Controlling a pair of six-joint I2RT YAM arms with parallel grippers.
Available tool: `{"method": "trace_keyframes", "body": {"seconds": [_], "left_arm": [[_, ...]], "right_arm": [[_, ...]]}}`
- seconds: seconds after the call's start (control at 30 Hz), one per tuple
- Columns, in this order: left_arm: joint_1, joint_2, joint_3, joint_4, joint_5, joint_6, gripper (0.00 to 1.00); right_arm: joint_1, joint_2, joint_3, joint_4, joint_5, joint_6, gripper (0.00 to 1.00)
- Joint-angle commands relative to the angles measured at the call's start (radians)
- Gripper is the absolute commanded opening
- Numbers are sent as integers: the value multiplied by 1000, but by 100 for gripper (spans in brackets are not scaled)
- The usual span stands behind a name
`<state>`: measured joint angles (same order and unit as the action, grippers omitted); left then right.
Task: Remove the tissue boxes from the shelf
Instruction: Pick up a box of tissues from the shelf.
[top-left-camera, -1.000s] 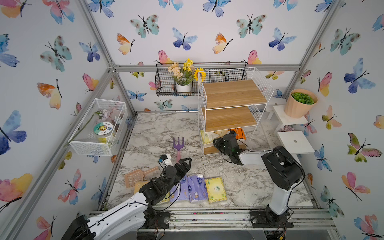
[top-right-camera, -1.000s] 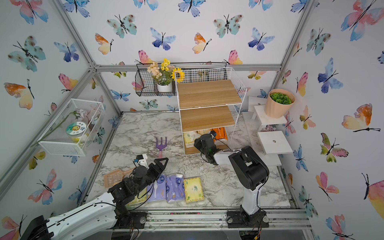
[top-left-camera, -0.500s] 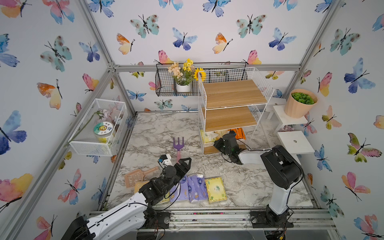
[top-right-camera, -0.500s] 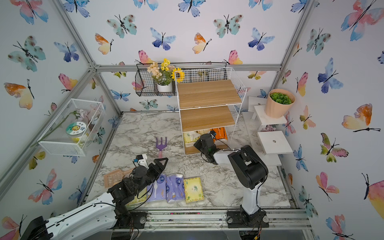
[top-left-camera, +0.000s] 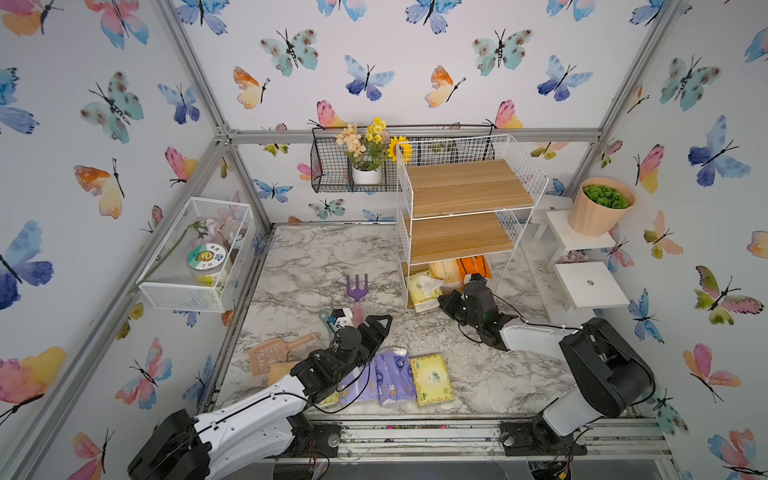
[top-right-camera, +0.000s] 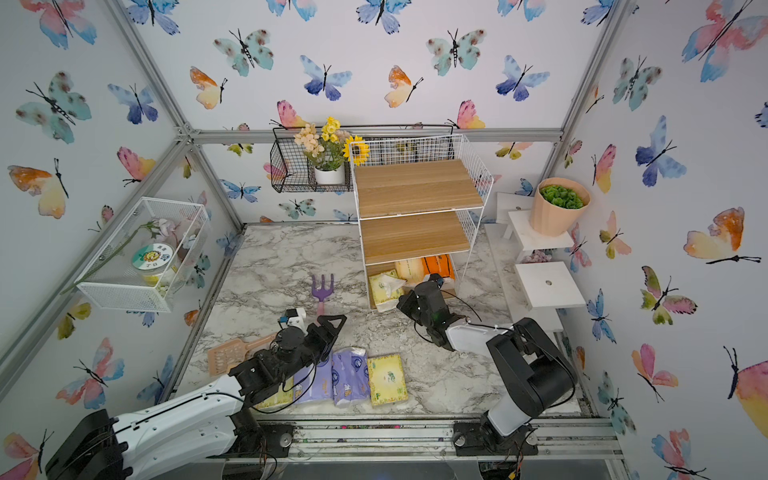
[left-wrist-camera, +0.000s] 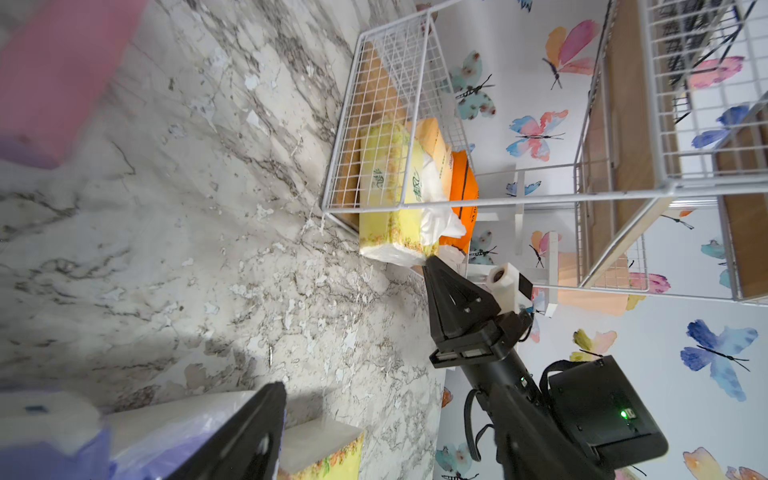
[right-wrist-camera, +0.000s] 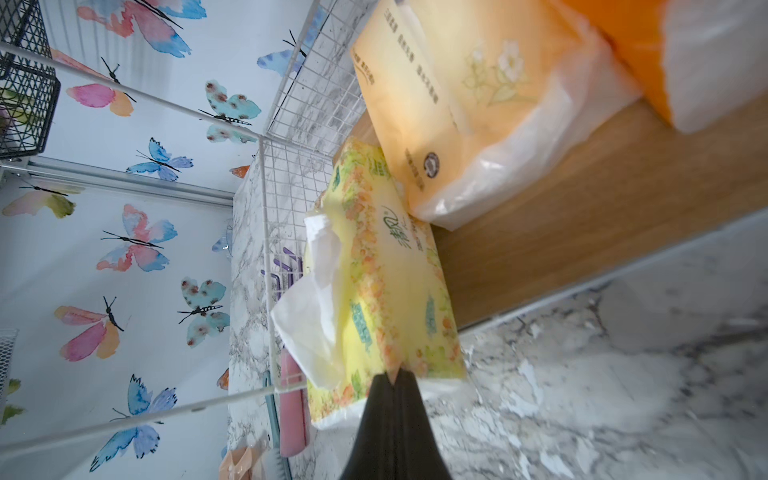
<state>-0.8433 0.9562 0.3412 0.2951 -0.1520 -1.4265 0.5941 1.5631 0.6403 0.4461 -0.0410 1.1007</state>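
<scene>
Butterfly-papered walls are closing in a marbled worktop (top-left-camera: 316, 266), and the shelf (top-left-camera: 465, 187) is standing toward its back right corner with the two upper boards bare. Three packs are lying on its lowest board. The bright orange pack (top-left-camera: 473, 266) and the peach pack (top-left-camera: 444, 270) are sitting further in. The yellow-green pack (right-wrist-camera: 386, 282) is lying along the left wire side, its long axis running back to front and its near end overhanging the board's front edge. The right arm (top-left-camera: 536, 336) is reaching in slantwise from the right, its jaws pressed fully together on the wrapper at that overhanging end, so a pull straight along the pack's length toward the worktop's front edge looks natural. The left arm (top-left-camera: 257, 411) is hovering well apart near the front edge, jaws spread wide and empty above the purple packs (top-left-camera: 384, 374) and another yellow pack (top-left-camera: 430, 378).
</scene>
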Motion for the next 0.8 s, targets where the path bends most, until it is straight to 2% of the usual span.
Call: {"method": "trace_keyframes", "body": {"seconds": [0.0, 0.13, 0.27, 0.33, 0.47, 0.63, 0.77], "left_arm": [[-18, 90, 42, 118, 58, -55, 82], [-47, 233, 91, 188, 61, -69, 81], [-51, 382, 155, 249, 70, -58, 71], [-53, 450, 187, 264, 78, -46, 69], [-54, 574, 240, 306, 101, -53, 71], [-52, 688, 249, 409, 101, -135, 80], [-43, 764, 287, 476, 121, -167, 82]], "right_arm": [[-5, -63, -55, -25, -26, 8, 2], [-5, -137, -106, -55, -37, 1, 2], [-5, -196, -143, -70, -53, 8, 2], [-5, -215, -157, -73, -60, 13, 2], [-5, -243, -181, -68, -75, 25, 2], [-5, -266, -210, -53, -97, 46, 2], [-5, -280, -223, -49, -115, 57, 2]]}}
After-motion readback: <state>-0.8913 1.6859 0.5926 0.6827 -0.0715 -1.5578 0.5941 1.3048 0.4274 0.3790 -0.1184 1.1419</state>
